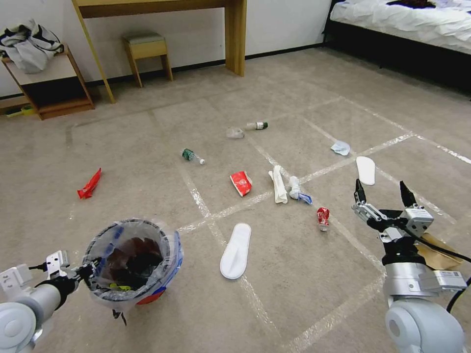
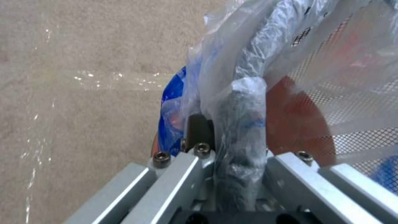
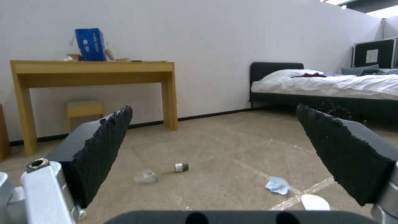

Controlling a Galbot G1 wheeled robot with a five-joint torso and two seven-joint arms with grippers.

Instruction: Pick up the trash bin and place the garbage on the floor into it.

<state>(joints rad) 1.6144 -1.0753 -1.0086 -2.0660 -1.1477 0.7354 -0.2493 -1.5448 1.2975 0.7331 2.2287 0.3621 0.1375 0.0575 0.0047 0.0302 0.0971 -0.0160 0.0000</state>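
Note:
The trash bin [image 1: 132,262], a mesh basket with a clear blue-printed bag, hangs just above the carpet at lower left. My left gripper [image 1: 91,269] is shut on its near rim; the left wrist view shows the left gripper [image 2: 232,133] clamping the bag-covered rim of the trash bin [image 2: 298,124]. Garbage lies ahead: a red wrapper [image 1: 89,184], two bottles [image 1: 192,156] [image 1: 257,126], a red cup [image 1: 241,183], a paper roll [image 1: 279,185], a red can [image 1: 323,217] and a tissue [image 1: 340,147]. My right gripper [image 1: 382,191] [image 3: 213,109] hovers open right of the can.
Two white slippers [image 1: 236,250] [image 1: 366,170] lie among the litter. A brown paper scrap [image 1: 434,252] sits behind my right arm. A wooden desk [image 1: 235,34], a stool [image 1: 145,51] and a low shelf [image 1: 54,93] line the far wall; a bed [image 1: 402,24] stands far right.

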